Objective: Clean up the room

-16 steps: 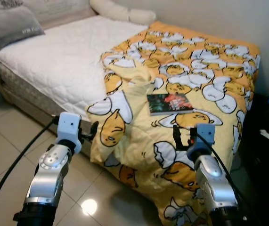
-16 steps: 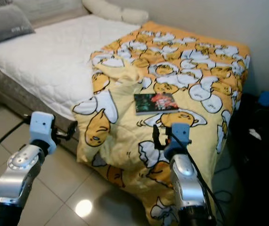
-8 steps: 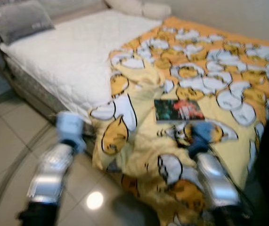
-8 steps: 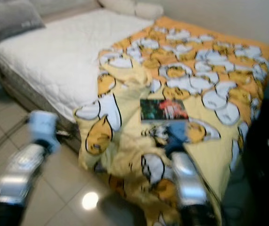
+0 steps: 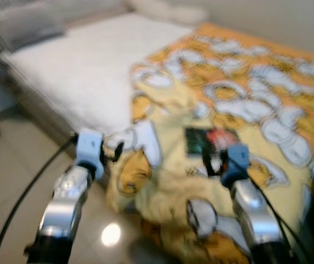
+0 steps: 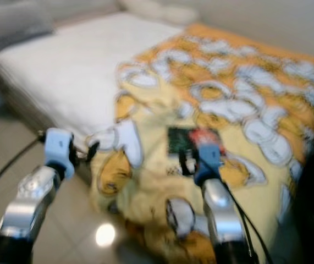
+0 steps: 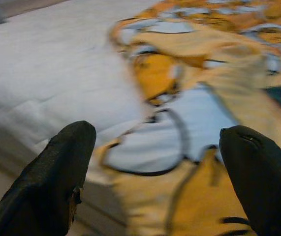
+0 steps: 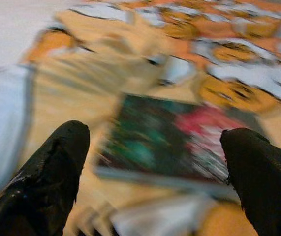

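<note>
Views blurred. Book (image 8: pixel 179 140) with dark green-and-red cover lies flat on the yellow blanket (image 5: pixel 266 110), frame centre. Right gripper (image 8: pixel 155 182) wide apart, empty, just short of it; left gripper (image 7: pixel 160 177) also spread, empty

Both silver arms reached forward, blurred; the left gripper (image 7: pixel 155 172) was held out with its two black fingers (image 7: pixel 56 182) spread wide apart; the right gripper (image 8: pixel 152 177) was likewise extended, its fingers (image 8: pixel 46 177) parted widely.
</note>
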Robot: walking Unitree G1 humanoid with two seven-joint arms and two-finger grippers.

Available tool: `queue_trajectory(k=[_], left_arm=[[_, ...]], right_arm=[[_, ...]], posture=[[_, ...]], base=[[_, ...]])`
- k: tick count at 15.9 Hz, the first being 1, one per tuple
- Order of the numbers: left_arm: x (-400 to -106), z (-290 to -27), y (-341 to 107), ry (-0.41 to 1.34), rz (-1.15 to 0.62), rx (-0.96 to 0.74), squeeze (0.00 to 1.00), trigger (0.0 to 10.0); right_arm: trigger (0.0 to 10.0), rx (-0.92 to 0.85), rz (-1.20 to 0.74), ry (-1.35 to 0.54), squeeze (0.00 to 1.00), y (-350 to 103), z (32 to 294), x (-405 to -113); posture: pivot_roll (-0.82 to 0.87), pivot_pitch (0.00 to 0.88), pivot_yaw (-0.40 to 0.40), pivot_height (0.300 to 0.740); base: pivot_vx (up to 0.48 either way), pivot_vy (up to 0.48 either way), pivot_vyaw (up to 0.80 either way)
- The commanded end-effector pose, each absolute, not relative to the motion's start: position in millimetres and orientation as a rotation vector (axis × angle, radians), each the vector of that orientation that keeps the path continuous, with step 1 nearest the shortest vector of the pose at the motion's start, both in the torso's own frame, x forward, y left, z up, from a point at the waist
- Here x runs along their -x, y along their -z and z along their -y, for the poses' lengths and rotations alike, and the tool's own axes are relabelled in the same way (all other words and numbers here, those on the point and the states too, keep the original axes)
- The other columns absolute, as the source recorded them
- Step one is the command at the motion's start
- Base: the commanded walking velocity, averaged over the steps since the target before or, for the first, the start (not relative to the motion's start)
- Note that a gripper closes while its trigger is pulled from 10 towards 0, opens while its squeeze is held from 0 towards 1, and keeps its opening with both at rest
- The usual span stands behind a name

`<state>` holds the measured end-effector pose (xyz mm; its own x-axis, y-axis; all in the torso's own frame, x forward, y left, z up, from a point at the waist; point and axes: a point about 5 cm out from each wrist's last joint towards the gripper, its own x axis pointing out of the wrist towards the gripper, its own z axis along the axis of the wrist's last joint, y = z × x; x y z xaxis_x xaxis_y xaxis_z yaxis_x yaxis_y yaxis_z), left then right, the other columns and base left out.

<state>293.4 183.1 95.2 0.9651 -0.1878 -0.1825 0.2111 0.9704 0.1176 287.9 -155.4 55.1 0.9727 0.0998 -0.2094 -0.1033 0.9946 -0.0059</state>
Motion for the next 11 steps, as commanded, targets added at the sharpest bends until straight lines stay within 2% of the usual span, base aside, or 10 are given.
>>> queue_trajectory(k=[1, 6, 8, 9, 10, 11], left_arm=[[-293.4, -192.2, -96.5, 0.176, -0.174, -0.147, 1.0, 10.0], [-294.0, -191.4, -97.7, 0.184, -0.169, -0.171, 1.0, 10.0], [-292.2, -189.4, -97.5, 0.214, -0.173, -0.192, 0.97, 10.0], [-290.7, -189.2, -96.4, 0.226, -0.179, -0.207, 0.96, 10.0], [-289.0, -188.6, -95.9, 0.241, -0.181, -0.213, 0.96, 10.0], [-286.9, -187.2, -95.7, 0.261, -0.18, -0.218, 0.96, 10.0]], right_arm=[[10.0, 0.0, -0.188, -0.129, 0.0, -60.0, 142.9, -291.4], [10.0, -0.032, -0.177, -0.08, 0.0, -62.2, 147.6, -292.2], [10.0, -0.074, -0.179, -0.065, 0.0, -64.0, 149.1, -292.7], [10.0, -0.088, -0.172, -0.069, 0.16, -65.0, 149.5, -292.1], [10.0, -0.092, -0.167, -0.07, 1.0, -65.3, 150.1, -291.1], [10.0, -0.109, -0.159, -0.071, 1.0, -65.8, 150.8, -289.7]], posture=[[0.0, 0.0, -0.013, 0.74], [0.0, 0.0, -0.012, 0.74], [-0.01, 0.0, -0.006, 0.74], [-0.01, 0.0, -0.007, 0.74], [-0.01, 0.0, -0.009, 0.74], [-0.01, 0.0, -0.013, 0.74]], base=[[0.326, 0.0, 0.0], [0.304, 0.0, 0.0], [0.0, 0.0, 0.0], [0.0, 0.0, 0.0], [0.0, 0.0, 0.0], [0.0, 0.0, 0.0]])
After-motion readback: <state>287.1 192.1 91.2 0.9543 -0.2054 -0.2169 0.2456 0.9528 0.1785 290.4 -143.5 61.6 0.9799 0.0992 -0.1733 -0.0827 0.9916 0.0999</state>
